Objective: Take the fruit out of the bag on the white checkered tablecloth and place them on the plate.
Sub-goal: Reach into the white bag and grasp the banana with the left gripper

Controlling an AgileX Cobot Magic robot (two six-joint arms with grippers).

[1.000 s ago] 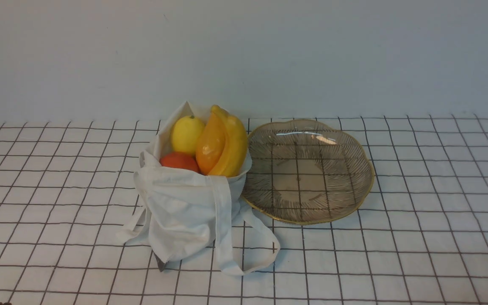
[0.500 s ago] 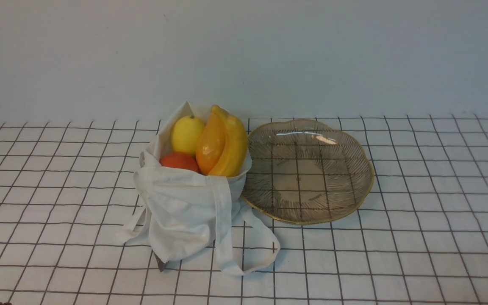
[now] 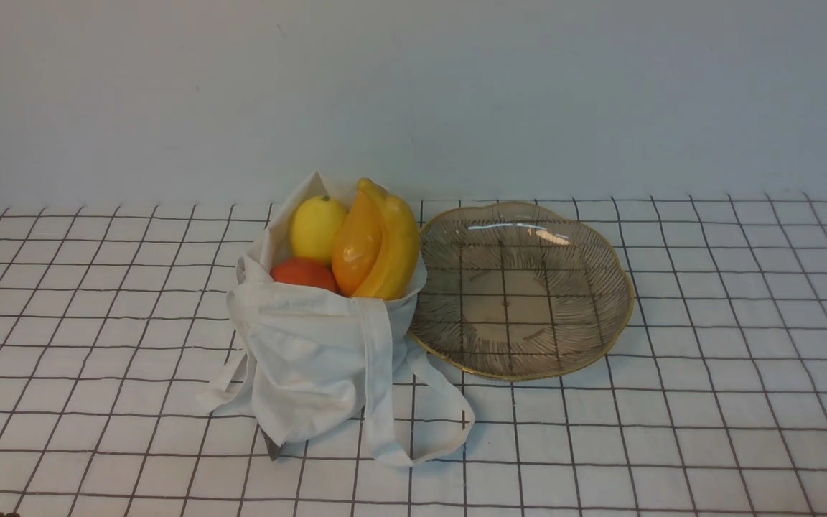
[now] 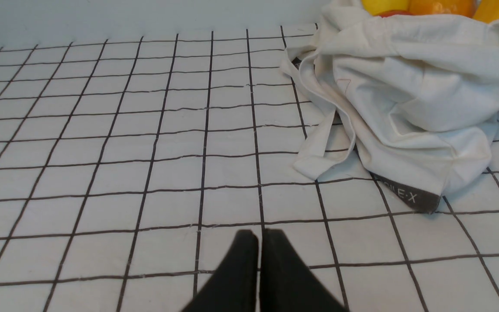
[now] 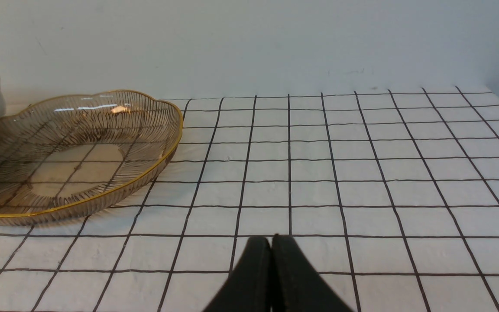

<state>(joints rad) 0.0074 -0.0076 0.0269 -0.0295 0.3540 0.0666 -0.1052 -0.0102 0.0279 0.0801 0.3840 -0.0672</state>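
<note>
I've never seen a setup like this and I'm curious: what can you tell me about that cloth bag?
The bag is a soft, off-white cloth tote, crumpled and slumped on the checkered tablecloth, with its mouth open at the top. A lemon, mango, banana and tangerine fill the mouth. One flat strap loops out in front; another trails at its left. A dark label with pale lettering sits at a bottom corner. The bag's right side reaches the rim of the plate.

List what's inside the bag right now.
At the mouth of the bag four fruits show: lemon, tangerine, mango, banana. The cloth covers their lower parts, so anything lying beneath them cannot be seen.
</note>
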